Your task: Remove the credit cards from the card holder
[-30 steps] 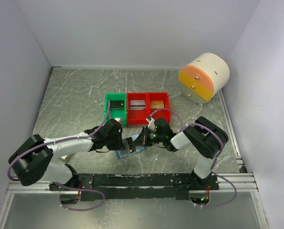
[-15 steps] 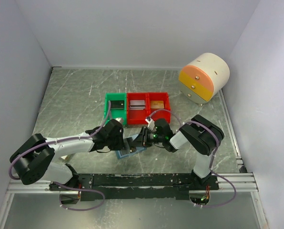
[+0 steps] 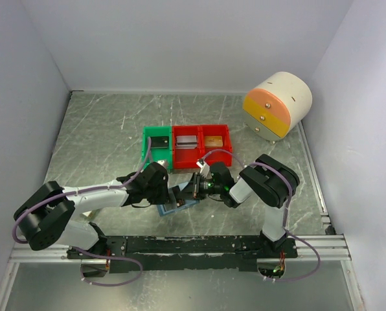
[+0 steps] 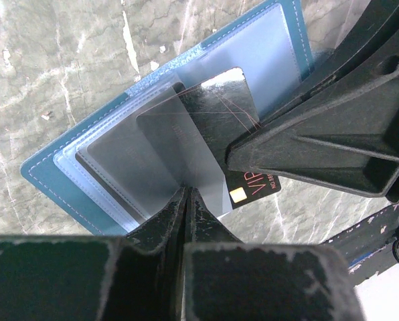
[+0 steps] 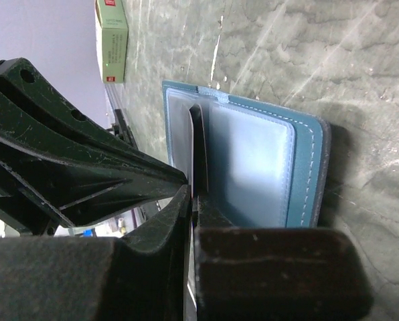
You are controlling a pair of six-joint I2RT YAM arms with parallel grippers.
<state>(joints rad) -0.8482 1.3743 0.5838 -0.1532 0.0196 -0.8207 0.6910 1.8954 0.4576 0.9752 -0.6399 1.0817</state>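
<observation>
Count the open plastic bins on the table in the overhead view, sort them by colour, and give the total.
Green open-topped plastic bin: 1
Red open-topped plastic bins: 2
Total: 3

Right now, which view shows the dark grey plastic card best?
Left wrist: the dark grey plastic card shows its face and VIP print. Right wrist: only a thin edge. Top view: too small to tell.
</observation>
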